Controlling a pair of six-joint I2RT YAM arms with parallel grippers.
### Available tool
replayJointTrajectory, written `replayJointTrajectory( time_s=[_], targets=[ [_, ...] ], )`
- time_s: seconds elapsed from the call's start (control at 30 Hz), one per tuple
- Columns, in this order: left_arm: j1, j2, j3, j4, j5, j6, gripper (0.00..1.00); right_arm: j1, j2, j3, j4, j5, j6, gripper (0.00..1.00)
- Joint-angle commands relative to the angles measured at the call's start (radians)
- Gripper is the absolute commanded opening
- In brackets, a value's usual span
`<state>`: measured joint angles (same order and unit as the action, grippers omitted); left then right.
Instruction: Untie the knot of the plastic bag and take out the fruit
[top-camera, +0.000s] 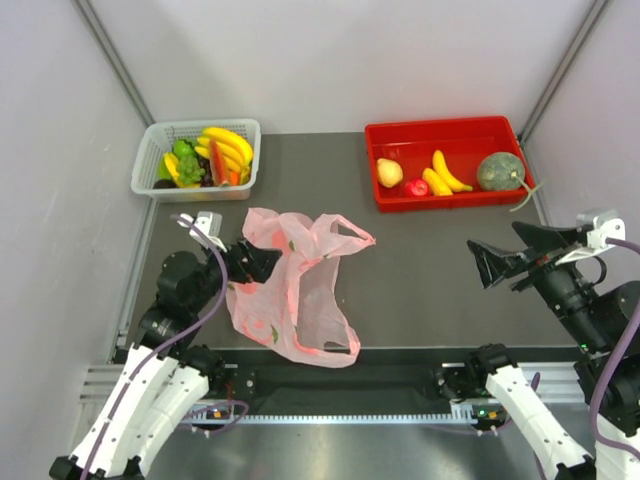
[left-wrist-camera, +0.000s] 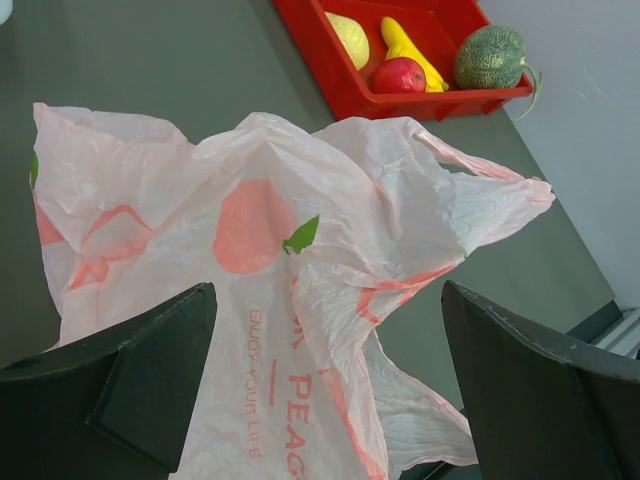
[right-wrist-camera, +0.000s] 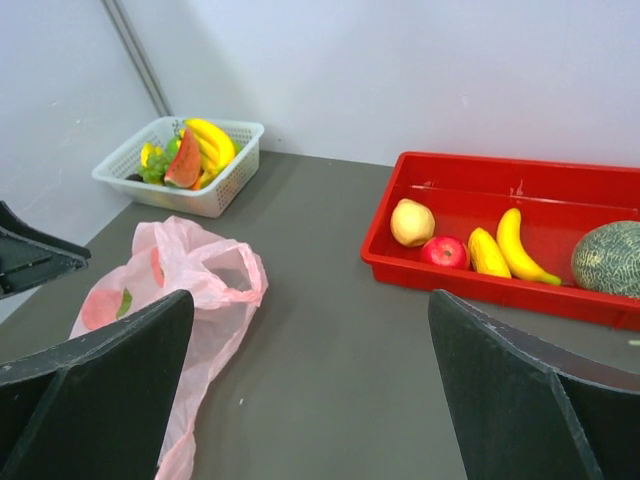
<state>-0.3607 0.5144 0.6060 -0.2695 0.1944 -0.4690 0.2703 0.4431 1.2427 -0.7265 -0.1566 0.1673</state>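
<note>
All but finishing, seemingly: showing the plastic bag (top-camera: 290, 290) flat and untied, the fruit (top-camera: 445, 172) in the red tray (top-camera: 440, 128), spreading left gripper (left-wrist-camera: 328, 295) and right gripper (right-wrist-camera: 310, 300) wide, holding nothing.

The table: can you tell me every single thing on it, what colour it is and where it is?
plastic bag: one, see-through pink, lying crumpled on the table in front of the left arm
red tray: one, red, far right of the table
melon: one, dull green, right end of the tray
bananas: two, yellow, middle of the tray
red fruit: one, red, in the tray beside the bananas
pale fruit: one, pale yellow, left end of the tray
basket: one, white, far left
fruit heap: one, yellow, green and red-orange, in the basket
table: one, dark grey
left gripper: one, black, open, at the bag
right gripper: one, black, open, over bare table
</note>
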Motion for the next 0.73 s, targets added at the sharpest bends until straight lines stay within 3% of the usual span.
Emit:
replayJointTrajectory(
  time_s=[0.0, 0.5, 0.7],
  targets=[
    [0.005, -0.034, 0.040, 0.007, 0.008, 0.010, 0.99, -0.003, -0.017, 0.026, 0.012, 0.017, -0.002, 1.00],
    [0.005, -0.108, 0.094, -0.017, -0.012, 0.023, 0.99, -0.003, -0.075, -0.022, -0.001, 0.020, 0.026, 1.00],
    [0.005, -0.126, 0.103, -0.030, -0.027, 0.024, 0.99, -0.003, -0.078, -0.042, -0.010, 0.109, 0.034, 0.99]
  ],
)
